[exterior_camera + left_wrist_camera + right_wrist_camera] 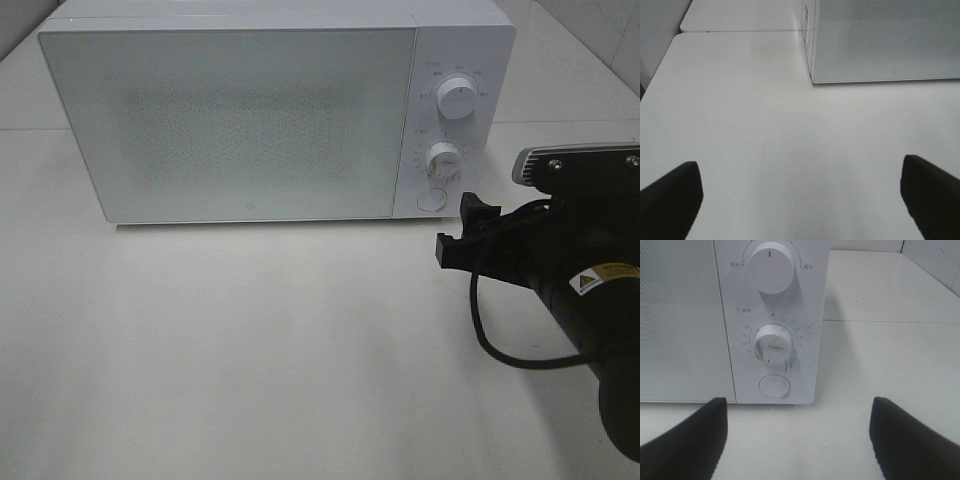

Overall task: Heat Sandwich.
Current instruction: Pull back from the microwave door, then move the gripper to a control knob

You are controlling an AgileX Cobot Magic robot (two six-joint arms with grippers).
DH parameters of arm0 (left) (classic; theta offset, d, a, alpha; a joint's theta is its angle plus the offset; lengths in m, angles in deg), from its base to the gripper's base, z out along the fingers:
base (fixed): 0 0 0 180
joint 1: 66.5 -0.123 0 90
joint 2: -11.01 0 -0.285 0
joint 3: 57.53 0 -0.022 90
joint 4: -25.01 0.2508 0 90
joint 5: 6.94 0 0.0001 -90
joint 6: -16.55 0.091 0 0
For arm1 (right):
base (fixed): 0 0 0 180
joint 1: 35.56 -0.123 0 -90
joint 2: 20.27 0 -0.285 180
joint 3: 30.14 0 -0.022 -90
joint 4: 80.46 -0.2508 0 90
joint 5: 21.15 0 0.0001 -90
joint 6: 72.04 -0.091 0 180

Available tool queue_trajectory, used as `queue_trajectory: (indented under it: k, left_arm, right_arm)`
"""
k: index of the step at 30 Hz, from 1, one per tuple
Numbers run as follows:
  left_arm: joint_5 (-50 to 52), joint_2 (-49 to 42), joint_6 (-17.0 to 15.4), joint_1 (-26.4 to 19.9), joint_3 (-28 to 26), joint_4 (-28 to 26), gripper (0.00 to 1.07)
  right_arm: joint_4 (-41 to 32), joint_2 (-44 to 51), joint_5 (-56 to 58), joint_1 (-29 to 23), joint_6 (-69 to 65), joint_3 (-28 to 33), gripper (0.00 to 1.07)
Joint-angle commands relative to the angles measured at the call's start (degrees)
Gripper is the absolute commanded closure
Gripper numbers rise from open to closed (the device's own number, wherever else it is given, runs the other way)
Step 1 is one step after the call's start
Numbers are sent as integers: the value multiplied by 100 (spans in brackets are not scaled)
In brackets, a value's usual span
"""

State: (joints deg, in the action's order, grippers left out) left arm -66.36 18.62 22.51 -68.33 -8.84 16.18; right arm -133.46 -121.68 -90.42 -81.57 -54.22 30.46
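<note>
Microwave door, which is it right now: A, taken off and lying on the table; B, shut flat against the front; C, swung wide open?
B: the microwave door sits flush beside the control panel, with nothing of the inside showing.

I see bright, diffuse light, whites near washed out; soft shadow at 6 o'clock of microwave (250, 120); left fingertips (670, 200) blurred.

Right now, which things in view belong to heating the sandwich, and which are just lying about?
Job:
- microwave, door shut
- its lower knob and round button
- right gripper, open, facing that panel
- sandwich: not in view

Not in play:
- left gripper, open over the table
</note>
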Motion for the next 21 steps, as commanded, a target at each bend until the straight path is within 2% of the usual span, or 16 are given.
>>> queue_trajectory:
  k: [1, 12, 17, 21]
  left_arm:
    - [0, -172, -11, 0, 17, -6, 5]
    - [0, -172, -11, 0, 17, -6, 5]
    - [0, -172, -11, 0, 17, -6, 5]
    - [0, -172, -11, 0, 17, -6, 5]
  right_arm:
    - [286, -201, -372, 264, -57, -218, 31]
    - [1043, -785, -11, 819, -476, -871, 31]
    - [1169, -1209, 52, 940, -504, -1255, 18]
    - [1163, -1398, 57, 997, -498, -1461, 17]
